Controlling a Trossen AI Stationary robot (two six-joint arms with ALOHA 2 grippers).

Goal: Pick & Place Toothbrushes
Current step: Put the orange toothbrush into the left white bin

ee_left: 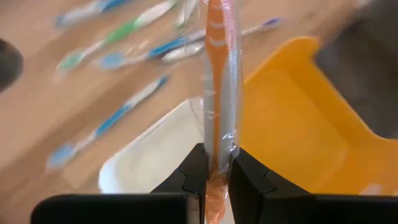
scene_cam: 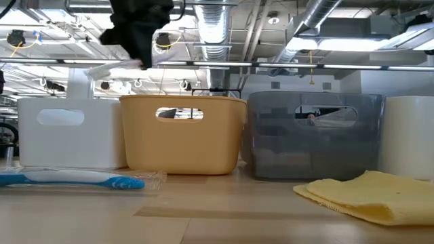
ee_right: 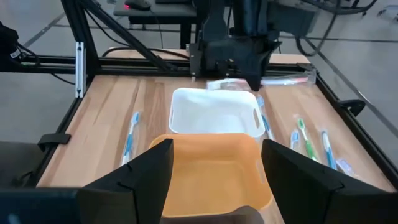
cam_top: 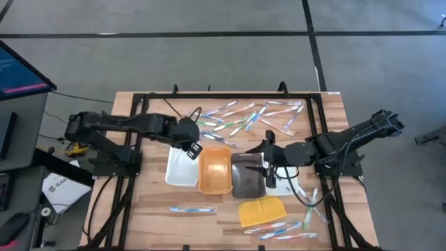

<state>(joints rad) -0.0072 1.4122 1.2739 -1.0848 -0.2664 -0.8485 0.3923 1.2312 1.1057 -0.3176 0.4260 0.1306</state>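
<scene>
Right now the carry step is in hand: the left end effector [ee_left: 217,171] is clamped on an orange toothbrush [ee_left: 216,93] in a clear wrapper, which sticks out forward from between its fingers. In the high view this end effector [cam_top: 193,148] hangs over the seam between the white tray [cam_top: 178,167] and the orange tray [cam_top: 214,169], with the white tray below and slightly to one side of it and the orange tray on the other. The loose toothbrushes [cam_top: 244,118] lie scattered on the table [cam_top: 139,202] beyond it, and a few more lie on the near side past the yellow pad [cam_top: 262,208]. The right end effector [ee_right: 217,168] waits with its fingers apart, high over the grey tray [cam_top: 247,178] and facing the orange one. The next move, I judge, calls for shifting the left end effector squarely over one tray, most likely the orange, then letting go so the brush drops inside and not across a rim.
</scene>
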